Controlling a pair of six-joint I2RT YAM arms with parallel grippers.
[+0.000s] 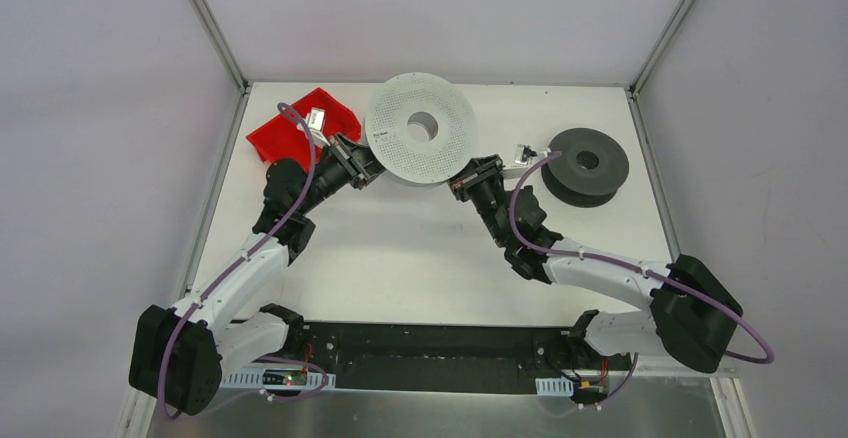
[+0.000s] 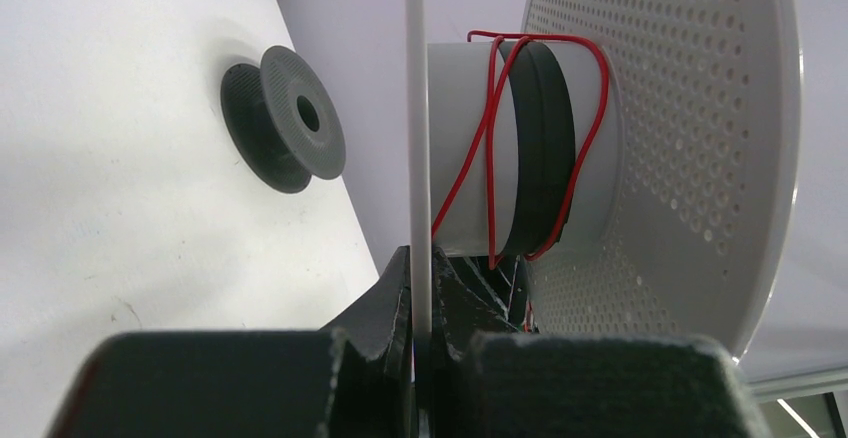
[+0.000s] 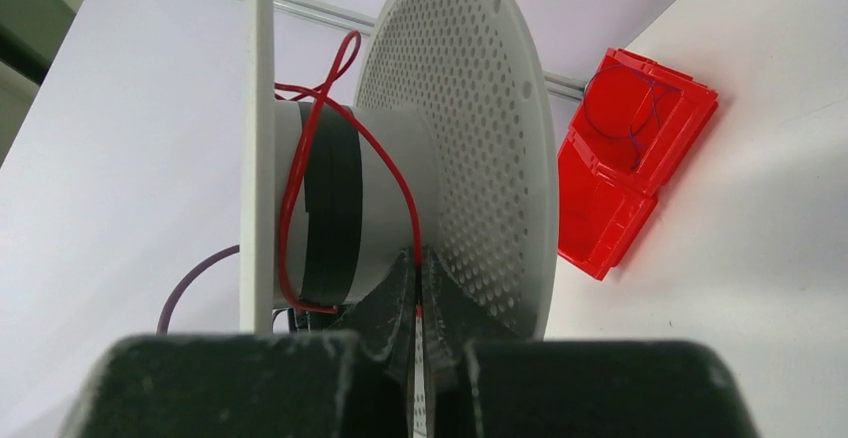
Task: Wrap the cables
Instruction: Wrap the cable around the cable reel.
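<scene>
Left gripper (image 2: 421, 263) pinched one white perforated plastic spool's (image 2: 690, 108) flange; right gripper (image 3: 417, 255), pressed shut, met one thin red wire (image 3: 285, 198) at its tips.

right pincer (image 3: 417, 270): 6 o'clock, clamped shut on the red cable
spool (image 3: 460, 128): white, dead centre, black band (image 3: 335, 208) round the hub
red cable (image 3: 285, 218): looped loosely over the hub
bin (image 3: 600, 218): red, 3 o'clock on the bench (image 3: 750, 308), thin dark wire (image 3: 652, 108) curled inside

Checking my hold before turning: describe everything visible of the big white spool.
The white spool looks plastic: two round perforated flanges on a smooth hub, flat face up. A black band circles the hub, with red wire looped loosely over it. The left gripper pinches a flange rim and the right gripper the red wire, both shut.
</scene>
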